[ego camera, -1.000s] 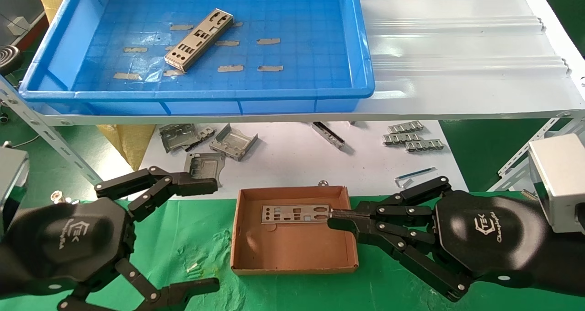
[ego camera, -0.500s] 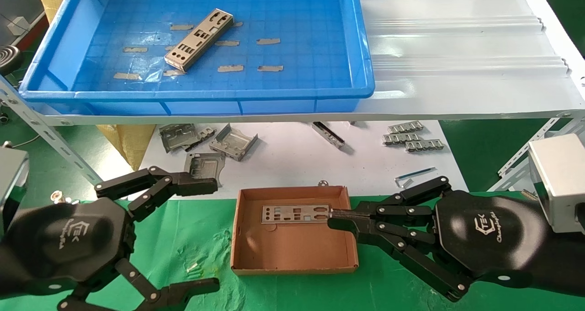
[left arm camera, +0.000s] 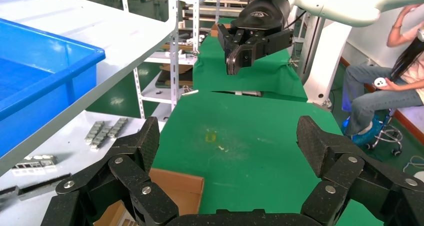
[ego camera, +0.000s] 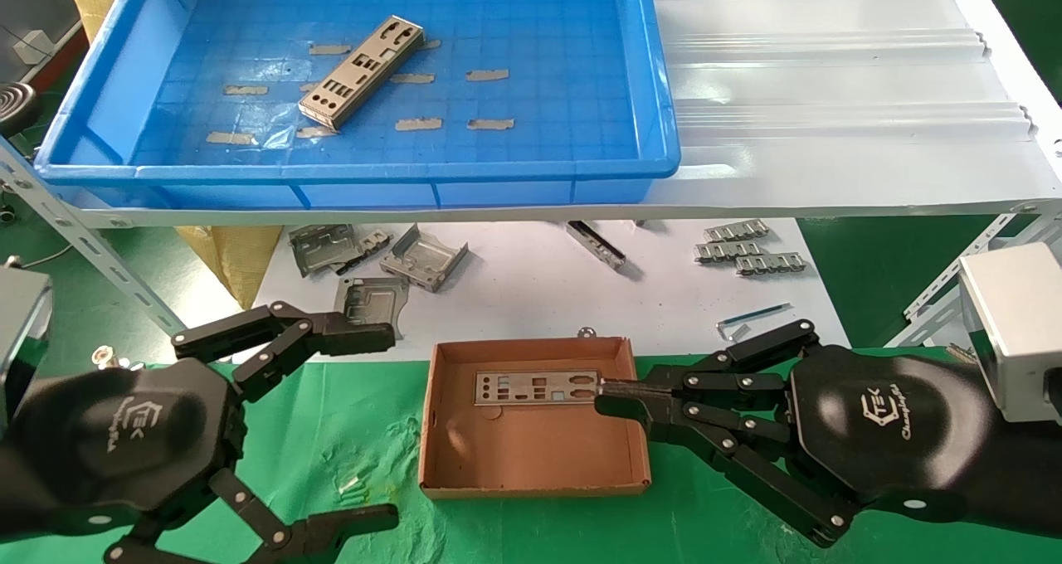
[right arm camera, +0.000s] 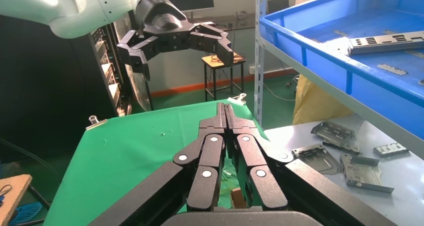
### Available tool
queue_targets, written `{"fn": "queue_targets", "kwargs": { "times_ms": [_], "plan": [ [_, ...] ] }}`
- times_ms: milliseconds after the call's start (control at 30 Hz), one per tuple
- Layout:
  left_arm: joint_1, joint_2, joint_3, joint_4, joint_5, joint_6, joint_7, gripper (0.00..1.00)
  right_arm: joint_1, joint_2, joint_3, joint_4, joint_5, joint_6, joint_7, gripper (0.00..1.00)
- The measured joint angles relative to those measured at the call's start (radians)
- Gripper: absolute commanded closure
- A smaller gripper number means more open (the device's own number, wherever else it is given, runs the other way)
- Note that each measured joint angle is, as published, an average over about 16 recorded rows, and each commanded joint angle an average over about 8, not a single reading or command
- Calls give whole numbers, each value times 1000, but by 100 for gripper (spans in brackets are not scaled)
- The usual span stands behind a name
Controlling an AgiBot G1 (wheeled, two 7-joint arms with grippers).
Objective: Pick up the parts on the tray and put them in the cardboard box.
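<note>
One silver punched part (ego camera: 362,70) lies slanted on the floor of the blue tray (ego camera: 357,168) on the white shelf; the right wrist view also shows the part (right arm camera: 387,41) and the tray (right arm camera: 310,51). A second part (ego camera: 531,386) lies flat in the cardboard box (ego camera: 531,489) near its far wall. My right gripper (ego camera: 601,391) (right arm camera: 225,108) is shut, its tip at that part's right end, with nothing seen between the fingers. My left gripper (ego camera: 390,427) (left arm camera: 230,141) hangs open and empty over the green mat, left of the box (left arm camera: 170,186).
Squarish grey brackets (ego camera: 423,257) and toothed strips (ego camera: 751,253) lie on the white sheet under the shelf, behind the box. A slotted metal shelf leg (ego camera: 91,245) slants down at the left. A person (left arm camera: 380,86) sits beyond the green table.
</note>
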Motion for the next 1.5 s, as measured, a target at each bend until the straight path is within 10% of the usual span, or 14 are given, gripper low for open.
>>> {"fn": "queue_targets", "kwargs": {
  "times_ms": [400,733,800,1067,1500],
  "plan": [
    [-74,20,13,16,36,-12,-20,0,0,0,0,0,0,0,0,100],
    [-373,151,93,214,223,-50,-32,0,0,0,0,0,0,0,0,99],
    [-446,193,116,291,277,-66,-21,0,0,0,0,0,0,0,0,90],
    [-706,368,202,670,482,-188,56,0,0,0,0,0,0,0,0,0],
    [-897,562,262,1107,638,-485,128,0,0,0,0,0,0,0,0,0]
  ]
}}
